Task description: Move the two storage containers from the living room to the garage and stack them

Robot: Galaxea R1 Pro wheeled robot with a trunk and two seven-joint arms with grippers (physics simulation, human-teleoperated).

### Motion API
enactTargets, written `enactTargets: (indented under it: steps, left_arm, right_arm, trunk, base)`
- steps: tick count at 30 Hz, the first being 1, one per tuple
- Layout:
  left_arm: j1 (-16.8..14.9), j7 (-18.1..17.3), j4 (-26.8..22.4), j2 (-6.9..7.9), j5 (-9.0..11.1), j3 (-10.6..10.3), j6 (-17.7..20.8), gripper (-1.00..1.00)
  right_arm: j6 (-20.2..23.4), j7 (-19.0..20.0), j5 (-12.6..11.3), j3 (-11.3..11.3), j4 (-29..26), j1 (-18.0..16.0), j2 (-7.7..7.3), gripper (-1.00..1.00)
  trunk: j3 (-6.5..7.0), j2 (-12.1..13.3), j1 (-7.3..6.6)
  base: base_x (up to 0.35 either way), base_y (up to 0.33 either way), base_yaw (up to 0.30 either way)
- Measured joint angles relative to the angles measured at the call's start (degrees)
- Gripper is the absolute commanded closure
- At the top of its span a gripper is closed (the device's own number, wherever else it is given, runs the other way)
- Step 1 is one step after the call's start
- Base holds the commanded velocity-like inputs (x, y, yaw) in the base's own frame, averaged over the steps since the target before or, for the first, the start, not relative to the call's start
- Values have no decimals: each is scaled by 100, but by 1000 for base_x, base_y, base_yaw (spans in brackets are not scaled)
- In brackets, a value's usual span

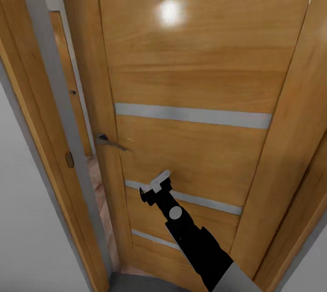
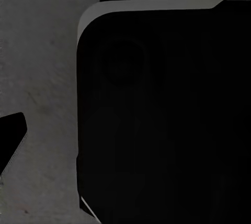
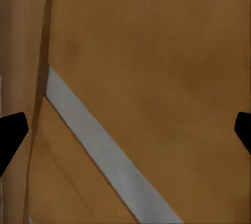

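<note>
The two storage containers are out of view. A wooden door (image 1: 190,78) with pale horizontal stripes stands close in front of me, slightly ajar at its left edge. My right gripper (image 1: 154,187) reaches up to the door's lower part, just short of its surface, open and empty. In the right wrist view the right gripper (image 3: 125,135) faces the door panel (image 3: 157,51) with its fingertips far apart. The left wrist view looks down at dark grey floor (image 2: 36,77) beside my black body (image 2: 157,119), with one left fingertip (image 2: 11,137) at the picture's edge.
A metal lever handle (image 1: 111,142) sits on the door's left side. The wooden door frame (image 1: 41,101) and a white wall (image 1: 22,219) close in on the left. Light wood floor (image 1: 97,183) shows through the narrow gap. Grey floor (image 1: 136,283) lies below.
</note>
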Motion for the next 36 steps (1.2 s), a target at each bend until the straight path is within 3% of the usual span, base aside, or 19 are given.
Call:
enactTargets:
  steps: [4, 7, 9, 15, 21, 23, 29, 36]
  left_arm:
    - [2, 0, 0, 0, 0, 0, 0, -100]
    - [3, 0, 0, 0, 0, 0, 0, -100]
    - [1, 0, 3, 0, 0, -1, -1, -100]
    - [2, 0, 1, 0, 0, -1, 3, -100]
    - [0, 0, 0, -10, 0, -1, 1, -100]
    - [0, 0, 0, -15, 0, -1, 1, -100]
    - [1, 0, 0, -8, 0, -1, 1, -100]
    - [3, 0, -2, -1, 0, 0, 0, -100]
  right_arm:
    - [-8, -26, 459, 19, 134, -67, 0, -100]
    - [-13, -68, 570, -4, 285, -175, 0, -100]
    - [-65, -98, 598, 27, 700, -428, 0, -100]
    - [-268, -128, 640, -645, 1484, -882, 0, -100]
    - [-614, -395, 624, -911, 2990, -1653, 0, -100]
    - [-629, -540, 611, -976, 3251, -1845, 0, -100]
    - [-645, -673, 574, -1029, 3376, -1953, 0, -100]
    - [-641, -711, 618, -1086, 3128, -1962, 0, -100]
  trunk:
    - [0, 1, 0]
    - [1, 1, 0]
    - [1, 0, 0]
    - [1, 1, 0]
    - [1, 1, 1]
    - [1, 1, 2]
    - [0, 1, 4]
    - [1, 1, 4]
  base:
    - [321, 0, 0]
    - [321, 0, 0]
    - [321, 0, 0]
    - [320, 0, 0]
    - [283, 0, 0]
    - [134, 0, 0]
    - [38, 0, 0]
    - [2, 0, 0]
